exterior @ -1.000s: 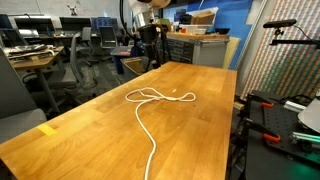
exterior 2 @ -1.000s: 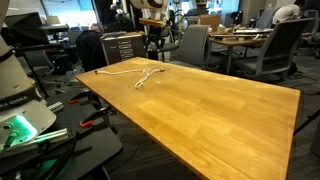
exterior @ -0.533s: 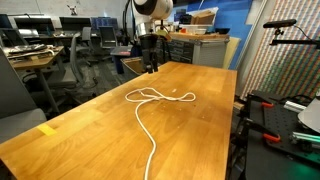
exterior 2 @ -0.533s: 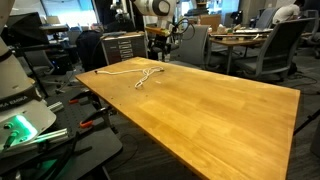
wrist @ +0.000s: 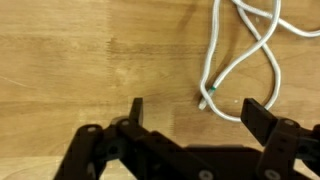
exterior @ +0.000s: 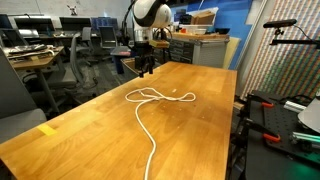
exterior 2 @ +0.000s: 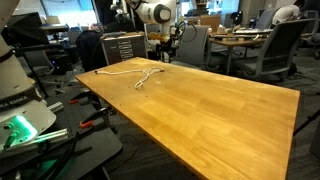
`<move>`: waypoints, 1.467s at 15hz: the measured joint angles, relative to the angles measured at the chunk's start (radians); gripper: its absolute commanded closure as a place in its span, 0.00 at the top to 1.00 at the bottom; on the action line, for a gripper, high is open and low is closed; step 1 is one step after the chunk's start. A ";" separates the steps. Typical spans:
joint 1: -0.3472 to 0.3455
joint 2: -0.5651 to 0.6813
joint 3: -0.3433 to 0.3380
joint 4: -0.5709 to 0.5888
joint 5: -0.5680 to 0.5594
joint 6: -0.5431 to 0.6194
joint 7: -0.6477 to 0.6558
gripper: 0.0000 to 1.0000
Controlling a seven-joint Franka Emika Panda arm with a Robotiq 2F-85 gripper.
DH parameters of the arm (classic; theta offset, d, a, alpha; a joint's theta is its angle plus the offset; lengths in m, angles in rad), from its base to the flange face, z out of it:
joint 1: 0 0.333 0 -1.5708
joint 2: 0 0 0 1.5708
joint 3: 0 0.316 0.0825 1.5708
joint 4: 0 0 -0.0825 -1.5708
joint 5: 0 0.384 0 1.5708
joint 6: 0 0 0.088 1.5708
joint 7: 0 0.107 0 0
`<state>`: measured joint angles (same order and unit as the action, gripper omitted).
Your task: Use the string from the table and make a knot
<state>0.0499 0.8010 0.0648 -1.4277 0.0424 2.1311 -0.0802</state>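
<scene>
The string [exterior: 150, 98] lies on the worktop [exterior: 90, 130], with its crossed loops toward the far end and one long tail running to the near edge. The claw [exterior: 147, 68] hangs above the far end, just beyond the loops (apart from them in both exterior views). In the wrist view the string [wrist: 207, 98] ends between the claw's parted jaws, with the loops farther ahead. A tape mark [exterior: 48, 129] sits near a side edge, well apart from the string. A drawer cabinet [exterior: 195, 48] stands behind the worktop.
</scene>
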 measured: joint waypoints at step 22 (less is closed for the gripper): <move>0.108 0.105 -0.101 0.052 -0.131 0.044 0.255 1.00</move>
<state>0.1575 0.9064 -0.0363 -1.3757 -0.0887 2.1750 0.1753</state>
